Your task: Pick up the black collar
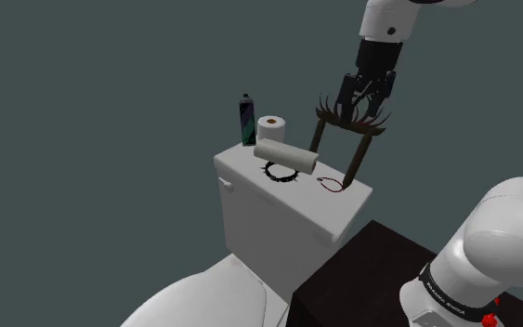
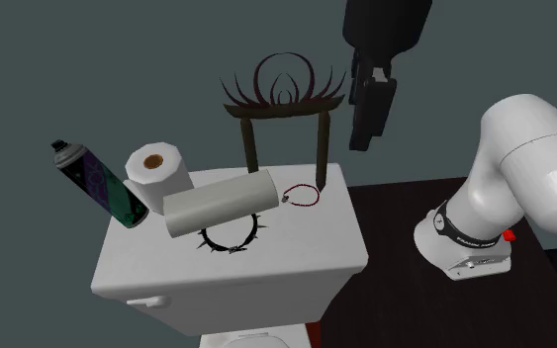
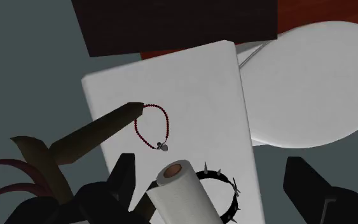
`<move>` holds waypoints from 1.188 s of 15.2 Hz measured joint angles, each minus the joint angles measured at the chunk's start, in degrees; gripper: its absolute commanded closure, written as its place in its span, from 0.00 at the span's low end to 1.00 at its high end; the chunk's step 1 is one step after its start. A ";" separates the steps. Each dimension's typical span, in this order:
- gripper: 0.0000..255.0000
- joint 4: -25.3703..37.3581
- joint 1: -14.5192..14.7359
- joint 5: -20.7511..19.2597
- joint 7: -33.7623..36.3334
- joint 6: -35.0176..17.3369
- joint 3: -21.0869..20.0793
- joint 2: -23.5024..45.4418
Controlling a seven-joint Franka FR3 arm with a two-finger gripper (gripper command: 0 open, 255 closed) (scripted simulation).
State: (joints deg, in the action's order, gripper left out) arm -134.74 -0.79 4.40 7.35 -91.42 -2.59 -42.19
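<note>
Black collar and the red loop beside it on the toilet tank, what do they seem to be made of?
Black collar: a matte dark band, possibly leather or rubber, set with thin spikes, some greyish, maybe metal; the render leaves it open. Red loop: a string of tiny red beads, material unclear, with a small grey charm, likely metal.

A thin black ring-shaped collar [image 2: 229,246] studded with short outward spikes lies flat on the white lid of the toilet tank [image 2: 266,272]. It sits about midway along the lid's length, nearer the front edge, the one over the bowl, than the rear edge, and well away from all four corners. Its loop is closed and roughly round. Its rear arc is hidden under a white paper roll lying on its side [image 2: 222,203], so the front and side arcs show, nothing clasping them
</note>
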 measured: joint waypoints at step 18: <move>0.00 9.26 6.26 -10.37 -19.45 -15.96 -4.18 35.38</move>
State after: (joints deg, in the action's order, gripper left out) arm -125.48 5.47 -5.96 -12.10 -107.38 -6.77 -6.81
